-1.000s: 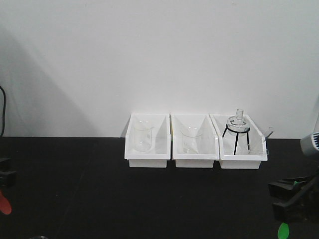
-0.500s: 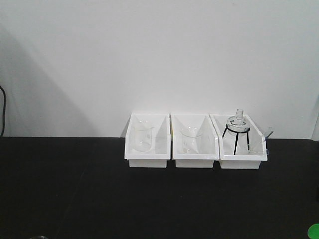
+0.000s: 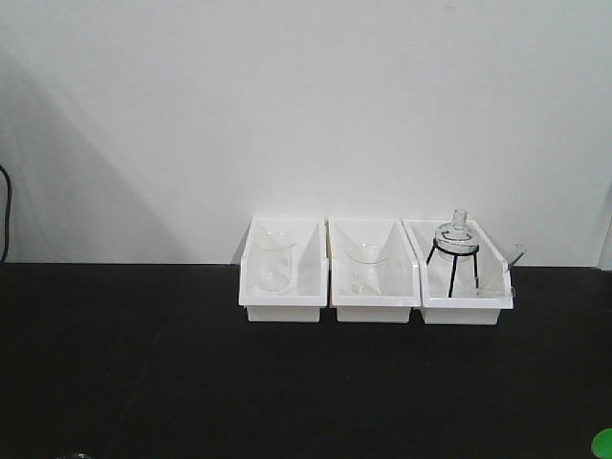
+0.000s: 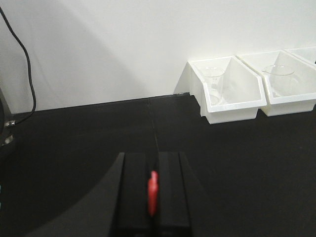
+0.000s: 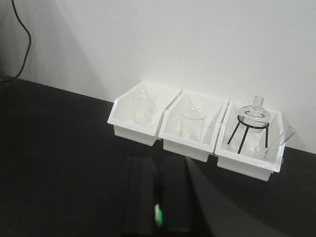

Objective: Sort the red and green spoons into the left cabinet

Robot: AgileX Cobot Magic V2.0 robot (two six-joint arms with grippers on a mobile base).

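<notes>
In the left wrist view my left gripper (image 4: 153, 158) is shut on the red spoon (image 4: 153, 193), a thin red sliver pinched between the two black fingers above the black tabletop. The right wrist view has my right gripper (image 5: 158, 163) shut on the green spoon (image 5: 158, 215), of which only a short green piece shows between the fingers. In the front view neither gripper appears; a green spot of the green spoon (image 3: 601, 444) sits at the bottom right corner. The left cabinet is out of view.
Three white open bins (image 3: 283, 308) stand in a row against the white wall, holding a glass beaker (image 3: 273, 261), another beaker (image 3: 366, 266) and a flask on a black tripod (image 3: 456, 251). A black cable (image 4: 27, 69) hangs at the far left.
Earlier both grippers showed at the front view's side edges with the red and green spoons. They have dropped out of that view; only a green spot remains at the bottom right.
</notes>
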